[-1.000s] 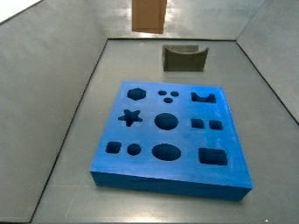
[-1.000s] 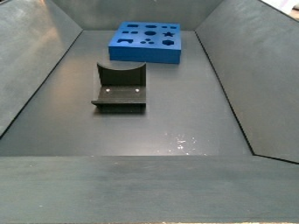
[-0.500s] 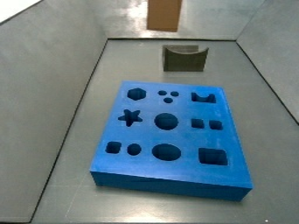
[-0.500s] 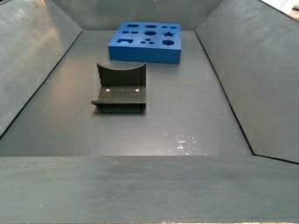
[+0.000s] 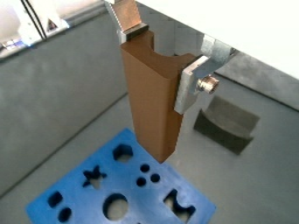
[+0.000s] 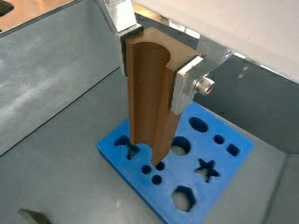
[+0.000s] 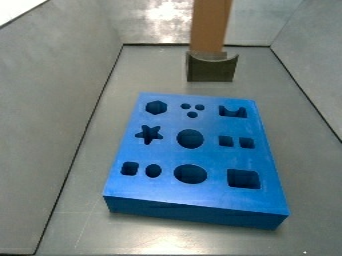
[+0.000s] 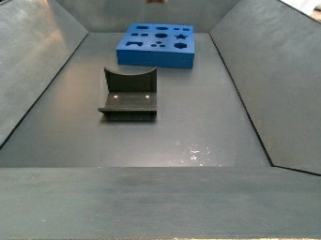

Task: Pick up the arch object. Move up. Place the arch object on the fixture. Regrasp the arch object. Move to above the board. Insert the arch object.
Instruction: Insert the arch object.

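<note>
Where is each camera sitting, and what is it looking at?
Wrist views: both ride the arm's wrist and look down past the gripper, shut on the arch object, onto the board.
Side view: beyond the board, facing the fixture; no gripper, only the arch object.
Side view: beyond the fixture, facing the board; no robot.
All share the board.

Arch object point(image 7: 209, 26) lower, further right.
</note>
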Motion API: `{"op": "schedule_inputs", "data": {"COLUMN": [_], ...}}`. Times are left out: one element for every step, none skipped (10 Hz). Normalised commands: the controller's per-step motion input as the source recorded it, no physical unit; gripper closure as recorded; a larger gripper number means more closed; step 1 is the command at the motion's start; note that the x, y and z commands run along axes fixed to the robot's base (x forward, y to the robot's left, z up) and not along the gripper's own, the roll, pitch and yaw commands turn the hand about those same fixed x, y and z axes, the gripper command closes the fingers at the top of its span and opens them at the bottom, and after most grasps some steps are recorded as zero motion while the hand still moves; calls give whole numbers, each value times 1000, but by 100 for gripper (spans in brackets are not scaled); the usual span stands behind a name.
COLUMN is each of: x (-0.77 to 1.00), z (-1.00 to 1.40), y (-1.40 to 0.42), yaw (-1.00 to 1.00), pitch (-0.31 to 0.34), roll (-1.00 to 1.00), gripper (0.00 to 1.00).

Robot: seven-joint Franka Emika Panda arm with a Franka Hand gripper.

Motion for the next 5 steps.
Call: {"op": "schedule_inputs", "data": {"x": [1000, 1000, 1000, 1000, 297], "z": [-463, -480, -503, -554, -571], "y": [0, 0, -43, -200, -229], "yaw": [-3, -11, -17, -57, -191], "pitch": [-73, -71, -60, -47, -20], "roll": [0, 0, 0, 60, 69], "gripper": [100, 100, 100, 100, 100]}}
